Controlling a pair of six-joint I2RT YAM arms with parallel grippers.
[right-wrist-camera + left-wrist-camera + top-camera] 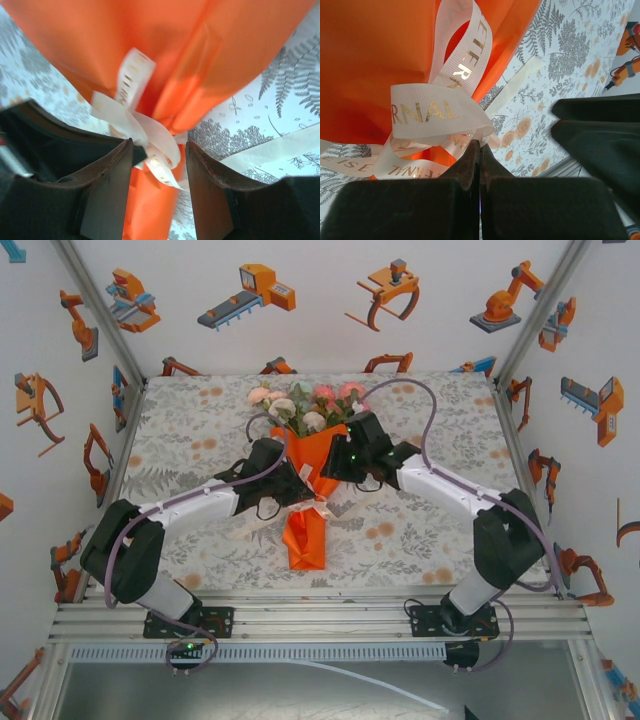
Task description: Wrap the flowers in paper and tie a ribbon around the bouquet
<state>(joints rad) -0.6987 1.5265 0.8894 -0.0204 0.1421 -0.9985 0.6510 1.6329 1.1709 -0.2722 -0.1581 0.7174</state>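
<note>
The tying looks nearly done: the narrow cream-white, gold-lettered ribbon [435, 112] is knotted round the waist of the bright-orange paper-cone bouquet [318, 455], just ahead of the left gripper [479, 145], pressed together, and between the parted jaws of the right gripper [160, 145], so the next move probably calls for snugging the knot or backing away.

A: Paper [370, 60] finish?
B: Matt orange, smooth, a few soft creases.
A: Ribbon [435, 107]?
B: Woven cloth, fine ribbed grain, cream. The lettering is glossy gold foil.
A: Tablecloth [200, 430]?
B: Printed fabric, matt. Rail [320, 620] at 6 o'clock is bare ribbed metal. Fingers [107, 190] are matt black, inner faces rough.
</note>
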